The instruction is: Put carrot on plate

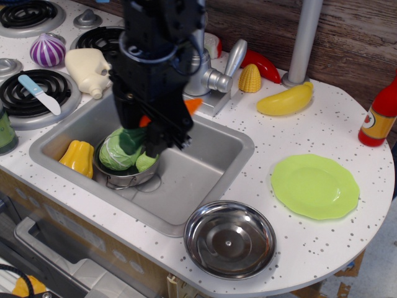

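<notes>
My black gripper (147, 127) hangs over the left half of the sink and is shut on the carrot. The carrot's orange tip (193, 105) sticks out to the right of the fingers, and its dark green stub shows to the lower left, in front of the cabbage. The light green plate (315, 186) lies flat on the counter at the right, well away from the gripper, with nothing on it.
The sink (205, 155) holds a metal pot (124, 177) with a cabbage (111, 155), and a yellow-orange pepper (77, 156). A steel dish (229, 239) sits at the front. Faucet (208, 77), corn (250, 79), banana (286, 100), red chilli (263, 65) and a red bottle (379, 118) line the back and right.
</notes>
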